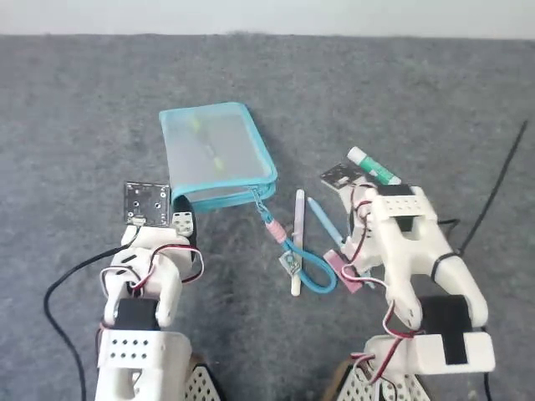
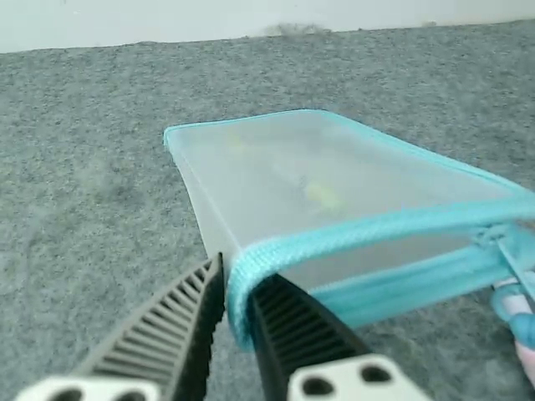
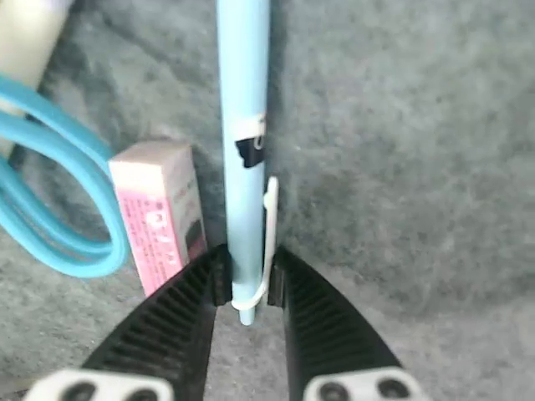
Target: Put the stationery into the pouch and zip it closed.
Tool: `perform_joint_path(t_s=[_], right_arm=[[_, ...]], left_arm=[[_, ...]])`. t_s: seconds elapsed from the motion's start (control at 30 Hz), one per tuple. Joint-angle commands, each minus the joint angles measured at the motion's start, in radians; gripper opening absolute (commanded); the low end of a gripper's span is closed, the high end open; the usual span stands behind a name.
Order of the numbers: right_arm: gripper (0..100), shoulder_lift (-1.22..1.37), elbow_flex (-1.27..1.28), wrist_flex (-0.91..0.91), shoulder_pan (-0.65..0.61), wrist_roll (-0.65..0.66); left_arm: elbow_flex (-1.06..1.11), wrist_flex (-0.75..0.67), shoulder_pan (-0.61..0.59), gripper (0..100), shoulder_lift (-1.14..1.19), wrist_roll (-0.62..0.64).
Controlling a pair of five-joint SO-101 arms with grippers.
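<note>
1. Pouch (image 1: 217, 154) lies flat near the middle of the grey carpet (image 1: 84, 109). Its zip side faces the arms and looks part open, and something yellow-green shows inside.
2. Left gripper (image 2: 236, 280) is clamped on the trim at the pouch's near left corner, pinning it.
3. Right gripper (image 3: 248, 271) is pinched on the clip end of the blue pen (image 3: 242, 100), which lies on the carpet. The pink eraser (image 3: 159, 213) is just beside it, with the pouch's strap loop next to that.
4. White pen (image 1: 298, 238) and glue stick (image 1: 374, 165) are also out, right of the pouch.
5. Step in hand, as I judge it: carry the blue pen to the pouch.
6. Lift straight up first so the eraser isn't dragged. The grip sits at the very end, so the pen may droop; go slow.
7. Lead the free tip into the gap. The left gripper should raise the flap to widen the mouth.
</note>
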Motion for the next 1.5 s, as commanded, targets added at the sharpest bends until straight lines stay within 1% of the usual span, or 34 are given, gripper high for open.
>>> perform_joint_path(t_s=[0.0, 0.23, 0.37, 0.47, 0.57, 0.7, 0.77, 0.83, 0.9, 0.97, 1.03, 1.1, 1.23, 1.33, 1.47], right_arm=[[0.8, -0.139, -0.011, 0.045, 0.054, -0.040], [0.7, -0.578, -0.025, 0.237, 0.042, -0.052], [0.7, -0.765, -0.094, 0.421, -0.039, -0.044], [0.7, -0.819, -0.166, 0.538, -0.170, -0.052], [0.7, -0.825, -0.209, 0.599, -0.283, -0.081], [0.7, -0.825, -0.218, 0.613, -0.374, -0.101], [0.7, -0.823, -0.215, 0.608, -0.392, -0.101], [0.9, -0.805, -0.213, 0.595, -0.354, -0.100], [1.2, -0.740, -0.210, 0.559, -0.249, -0.100], [4.6, -0.639, -0.195, 0.463, -0.150, -0.097], [10.6, -0.509, -0.186, 0.355, -0.088, -0.061], [14.8, -0.369, -0.189, 0.282, -0.071, -0.037], [15.4, -0.154, -0.189, 0.165, -0.058, -0.020], [15.4, -0.068, -0.189, 0.101, -0.048, -0.020], [15.4, 0.018, -0.187, 0.068, -0.048, -0.026]], left_arm=[[-0.021, -0.029, 0.005, 1, -0.012, 0.012], [-0.019, -0.029, 0.005, 1, -0.009, 0.018], [-0.019, -0.029, 0.005, 1, -0.009, 0.018], [-0.019, -0.029, 0.005, 1, -0.008, 0.018], [-0.019, -0.029, 0.005, 1, -0.008, 0.018], [-0.019, -0.029, 0.005, 1, -0.008, 0.018], [-0.019, -0.029, 0.005, 1, -0.008, 0.018], [-0.019, -0.028, 0.005, 1, -0.008, 0.018], [-0.019, -0.018, 0.005, 1, -0.012, 0.018], [-0.021, -0.009, 0.005, 1, -0.014, 0.018], [-0.021, -0.011, 0.005, 1, -0.014, 0.018], [-0.021, -0.009, 0.005, 1, -0.014, 0.018], [-0.021, -0.009, 0.005, 1, -0.014, 0.017], [-0.021, -0.011, 0.005, 1, -0.014, 0.015], [-0.022, -0.012, 0.006, 1, -0.014, 0.015]])
